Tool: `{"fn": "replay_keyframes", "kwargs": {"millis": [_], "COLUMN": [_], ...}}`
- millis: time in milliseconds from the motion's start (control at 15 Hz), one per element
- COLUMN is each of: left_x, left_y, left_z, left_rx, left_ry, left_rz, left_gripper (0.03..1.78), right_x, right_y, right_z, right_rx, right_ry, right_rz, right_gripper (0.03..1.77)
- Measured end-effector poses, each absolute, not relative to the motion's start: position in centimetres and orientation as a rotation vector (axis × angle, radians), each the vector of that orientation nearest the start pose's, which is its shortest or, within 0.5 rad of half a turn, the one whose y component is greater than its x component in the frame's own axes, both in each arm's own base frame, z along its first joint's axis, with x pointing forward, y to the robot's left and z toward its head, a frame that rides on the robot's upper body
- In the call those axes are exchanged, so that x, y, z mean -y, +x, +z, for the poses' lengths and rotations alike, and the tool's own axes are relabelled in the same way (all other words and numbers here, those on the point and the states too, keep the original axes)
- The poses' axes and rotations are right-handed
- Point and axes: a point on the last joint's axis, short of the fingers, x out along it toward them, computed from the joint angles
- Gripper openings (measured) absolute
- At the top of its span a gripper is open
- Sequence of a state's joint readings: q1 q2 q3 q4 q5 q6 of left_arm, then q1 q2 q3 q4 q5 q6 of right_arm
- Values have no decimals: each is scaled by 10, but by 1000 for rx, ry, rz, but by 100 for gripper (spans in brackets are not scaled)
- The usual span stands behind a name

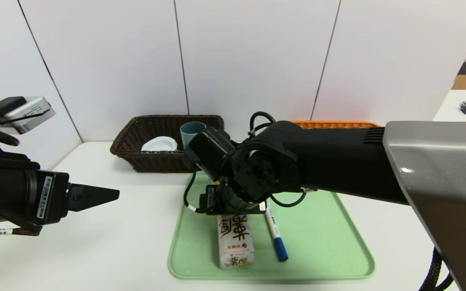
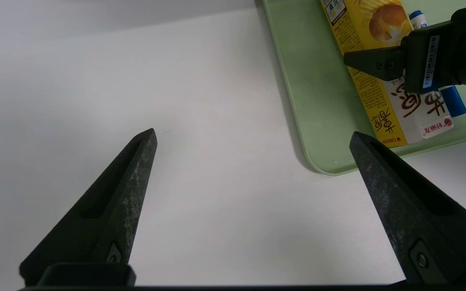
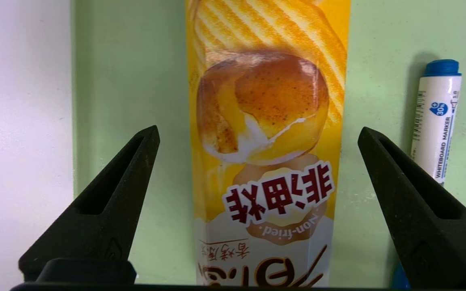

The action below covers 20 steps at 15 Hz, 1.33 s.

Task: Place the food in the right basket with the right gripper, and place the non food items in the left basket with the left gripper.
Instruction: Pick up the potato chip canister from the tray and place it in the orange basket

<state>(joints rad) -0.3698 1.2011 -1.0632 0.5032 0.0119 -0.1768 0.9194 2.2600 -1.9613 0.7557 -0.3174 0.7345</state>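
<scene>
The right tool (image 3: 257, 133) hangs released over the chip carton (image 1: 235, 241), jaws straddling its width (likely lined up to grasp). The carton lies on the green tray (image 1: 330, 242) beside the marker (image 1: 275, 234). The left tool (image 2: 253, 137), also released, waits over bare desk (image 1: 115, 242). The arm hides most of the orange basket (image 1: 338, 124).

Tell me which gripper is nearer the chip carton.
Right. The right gripper hangs just above the chip carton, open fingers straddling it on the green tray. The left gripper is open over bare table, off the tray's left side.
</scene>
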Motion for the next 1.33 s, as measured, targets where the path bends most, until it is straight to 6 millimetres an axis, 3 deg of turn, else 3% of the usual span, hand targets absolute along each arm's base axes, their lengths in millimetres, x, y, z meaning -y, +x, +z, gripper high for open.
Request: {"fn": "replay_keyframes", "kwargs": {"millis": [1000,1333], "left_x": [58,58], "left_y": [152,152], "left_z": [277,277], "left_rx": [-606,-604], "left_ry": [-53,-55], "left_rz": [-292,-292], "left_gripper": [169,169], "right_x": [-338,-339], "right_y": [270,270], "right_z": [155,153], "right_rx": [-1013,-1013], "right_ry": [42,38], "right_rz": [175,175], "right_gripper": [170,98]}}
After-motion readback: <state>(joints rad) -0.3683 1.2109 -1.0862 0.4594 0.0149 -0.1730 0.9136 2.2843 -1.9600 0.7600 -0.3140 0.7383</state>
